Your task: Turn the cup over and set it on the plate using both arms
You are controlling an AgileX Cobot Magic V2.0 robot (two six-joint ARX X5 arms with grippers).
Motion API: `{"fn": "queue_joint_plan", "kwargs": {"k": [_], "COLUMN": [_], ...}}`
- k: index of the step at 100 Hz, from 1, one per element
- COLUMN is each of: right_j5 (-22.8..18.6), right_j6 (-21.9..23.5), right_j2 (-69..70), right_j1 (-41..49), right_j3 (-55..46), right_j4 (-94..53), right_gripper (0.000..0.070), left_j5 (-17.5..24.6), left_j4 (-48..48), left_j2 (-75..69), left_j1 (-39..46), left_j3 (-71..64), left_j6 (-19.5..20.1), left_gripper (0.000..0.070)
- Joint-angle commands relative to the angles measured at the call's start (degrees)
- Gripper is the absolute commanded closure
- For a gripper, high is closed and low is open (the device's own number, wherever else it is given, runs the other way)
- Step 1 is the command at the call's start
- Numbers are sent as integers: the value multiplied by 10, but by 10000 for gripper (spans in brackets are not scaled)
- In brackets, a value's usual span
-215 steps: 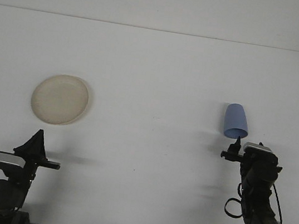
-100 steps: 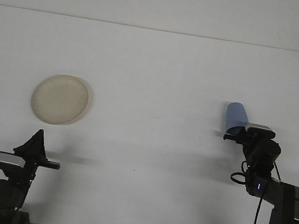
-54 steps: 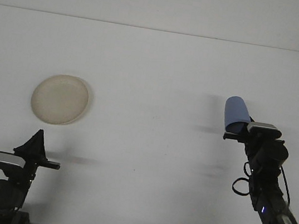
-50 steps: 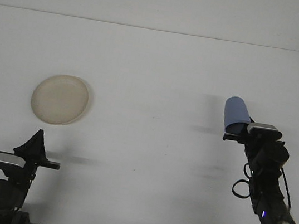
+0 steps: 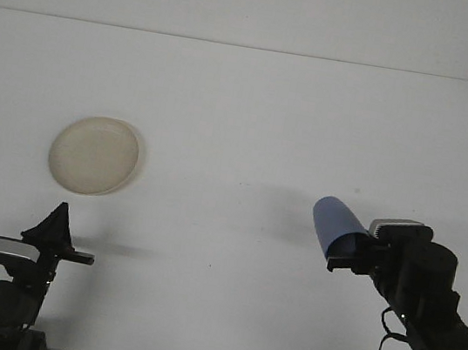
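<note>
Holding the blue cup [image 5: 336, 226] clear of the bench [image 5: 253, 107], the right gripper [image 5: 348, 249] pinched it at the open end, closed base tilted up and toward the left edge. Judging by this, the pickup was done; the flip looked only partly made, and the handover and placing remained. The plate [image 5: 95, 154] lay bare near the left edge. The left gripper [image 5: 56, 223] rested at the near edge, its tip just short of the plate, fingers apparently pressed together.

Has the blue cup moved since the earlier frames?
Yes. The blue cup, held by the right tool, has shifted left toward the plate and nearer the camera.
</note>
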Motion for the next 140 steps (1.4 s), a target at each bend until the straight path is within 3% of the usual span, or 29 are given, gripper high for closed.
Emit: {"fn": "queue_joint_plan", "kwargs": {"k": [1,20,64,107,140], "right_j5": [9,18,17,17,17], "right_j6": [55,88,80,43,39], "right_j2": [21,115,379,548,558], "right_j1": [24,100,270,329,341], "right_j3": [48,161,310,348,348], "right_j4": [-55,-172,-254,-311,-293], "right_gripper": [700,700,700,700,700], "left_j5": [1,1,1,1,1], "left_j4": [9,9,9,9,9], "left_j2": [-1,-1,-1,-1,-1], "left_j1": [0,0,0,0,0], "left_j3": [-11,-11,-11,-11,-11], "left_j6": [-1,-1,-1,-1,-1], "left_gripper": [688,688,688,688,688]}}
